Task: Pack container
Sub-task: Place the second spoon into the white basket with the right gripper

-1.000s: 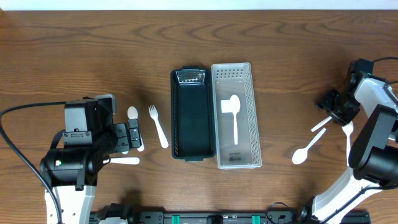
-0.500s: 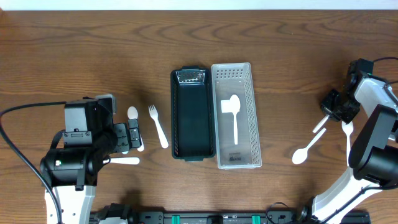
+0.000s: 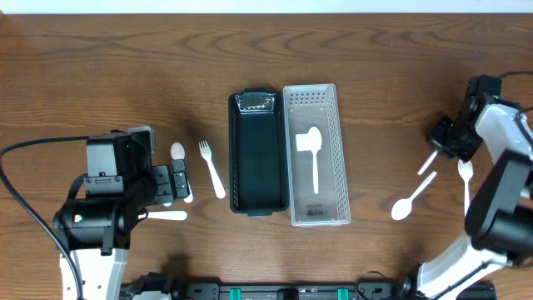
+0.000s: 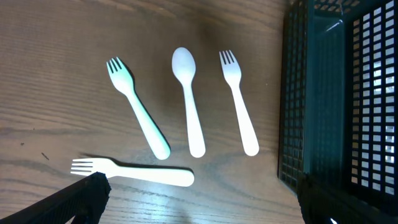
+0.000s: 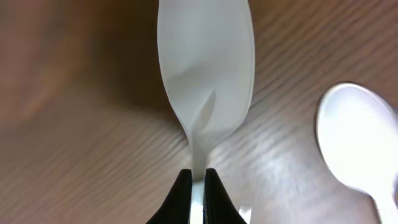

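1. The left gripper [image 4: 204, 182] is spread wide, with its fingers [image 4: 78, 199] at the bottom corners.
2. Beyond the gap lie a tilted fork [image 4: 138, 107], a spoon [image 4: 189, 102] and a straight fork [image 4: 239, 102], side by side and apart.
3. A crosswise fork [image 4: 132, 172] lies just beside the left finger.
4. A dark basket [image 4: 323, 99] stands beyond the right finger.

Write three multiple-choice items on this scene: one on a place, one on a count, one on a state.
1. Where does the middle spoon lie?
A: in the dark container. B: in the white basket. C: on bare wood.
2. How many forks show in the left wrist view?
A: one. B: five. C: three.
3. The right gripper has its jaws:
A: shut on the handle of a white spoon. B: wide open. C: shut on a fork.

1 B: it lies inside the perforated walls.
2 C: three tined heads show.
3 A: the jaws pinch the handle just below the bowl.
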You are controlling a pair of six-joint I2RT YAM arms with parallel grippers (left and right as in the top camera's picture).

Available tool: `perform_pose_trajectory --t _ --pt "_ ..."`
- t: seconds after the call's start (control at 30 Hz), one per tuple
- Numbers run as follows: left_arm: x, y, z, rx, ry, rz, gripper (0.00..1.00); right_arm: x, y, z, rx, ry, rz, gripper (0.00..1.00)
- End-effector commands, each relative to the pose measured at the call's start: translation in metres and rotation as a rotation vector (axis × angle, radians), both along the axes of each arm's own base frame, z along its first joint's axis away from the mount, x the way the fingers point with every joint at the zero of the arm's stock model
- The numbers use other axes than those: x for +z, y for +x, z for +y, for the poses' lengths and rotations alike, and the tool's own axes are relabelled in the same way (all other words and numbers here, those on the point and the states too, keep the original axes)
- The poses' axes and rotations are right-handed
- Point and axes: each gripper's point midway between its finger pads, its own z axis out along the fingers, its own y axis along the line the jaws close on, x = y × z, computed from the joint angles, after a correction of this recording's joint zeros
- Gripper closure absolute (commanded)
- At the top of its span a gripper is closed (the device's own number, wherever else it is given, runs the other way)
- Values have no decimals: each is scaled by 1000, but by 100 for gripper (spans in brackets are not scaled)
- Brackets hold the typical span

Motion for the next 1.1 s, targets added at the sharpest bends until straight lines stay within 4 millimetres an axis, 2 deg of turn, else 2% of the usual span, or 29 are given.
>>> perform_pose_trajectory --t 0.0,0.1,0.2,0.23,0.3,0.37,0.5,0.67,0.83,0.87,0.97,1.07 --pt "6 2 1 8 -4 -13 2 76 17 33 142 -46 -193 99" --pt "6 2 1 8 -4 -13 2 119 15 75 266 -64 -296 99" --pt "6 2 1 8 -4 -13 2 150 8 129 434 -64 -382 99" --pt "6 2 1 8 -4 -13 2 158 4 153 504 -56 -407 99" --pt "6 2 1 8 -4 -13 2 163 -4 194 620 -35 -428 99" --pt "6 2 1 8 -5 -13 2 160 -12 226 710 -15 -427 99" --pt "6 2 1 8 -5 -13 2 140 -24 274 830 8 -378 99" --pt "6 2 1 8 -5 -13 2 95 -27 296 844 7 -254 99" --pt "6 2 1 8 -4 -13 2 54 -24 300 845 -3 -153 98" --pt "6 2 1 8 -4 -13 2 49 -23 300 846 -4 -141 95" --pt "6 2 1 8 -4 -13 2 41 -22 299 844 -13 -127 75" --pt "6 2 1 8 -4 -13 2 44 -20 300 845 -12 -137 67"
